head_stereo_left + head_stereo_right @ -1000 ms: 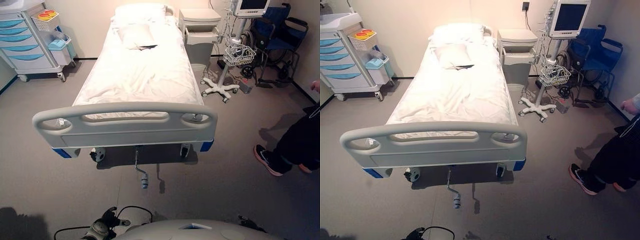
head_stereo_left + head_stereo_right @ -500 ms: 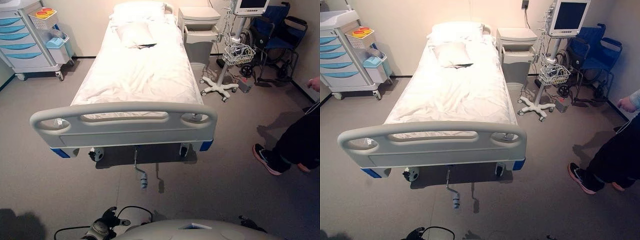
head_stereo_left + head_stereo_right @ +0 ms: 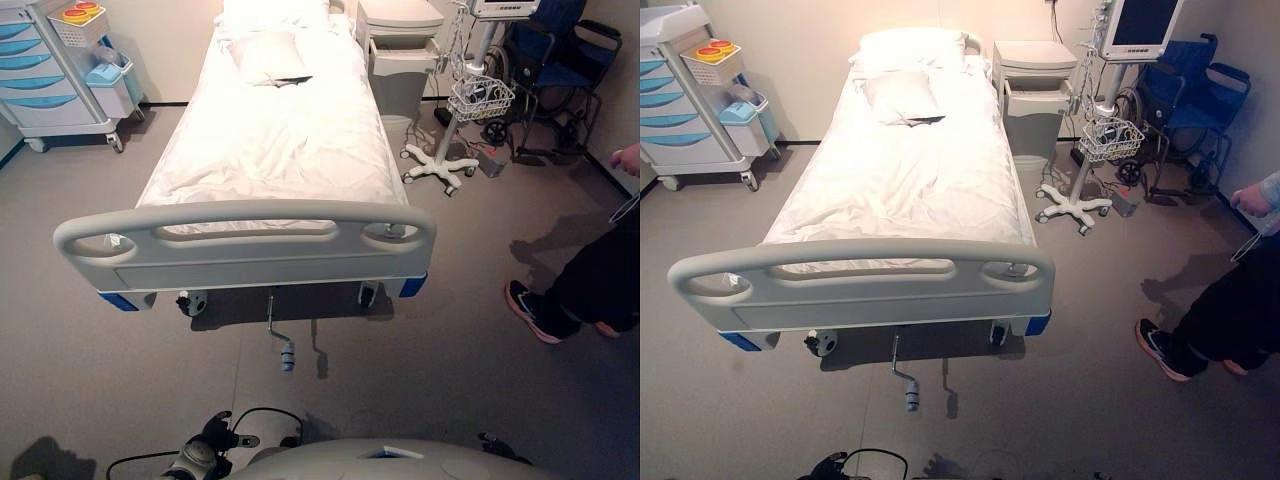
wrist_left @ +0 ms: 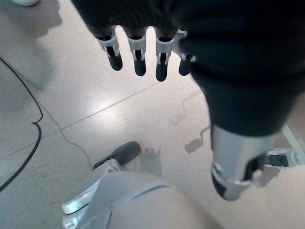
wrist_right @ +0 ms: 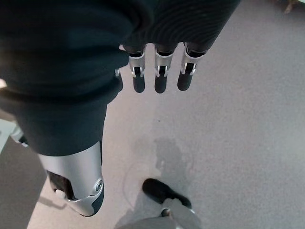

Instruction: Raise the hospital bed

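The hospital bed lies flat ahead of me under a white sheet with a pillow at its far end. Its grey footboard faces me. A metal crank handle sticks out below the middle of the footboard, hanging low over the floor. My left hand hangs over the grey floor with straight fingers and holds nothing. My right hand hangs the same way, fingers straight and empty. Both hands are well short of the crank.
A blue-drawer cart stands at the bed's far left. At the far right are a bedside cabinet, a monitor stand with a wire basket and a wheelchair. A person stands at the right edge.
The whole picture has shifted a little, so the camera has moved nearer the bed and tipped down. The bed, the crank and the person have stayed in place.
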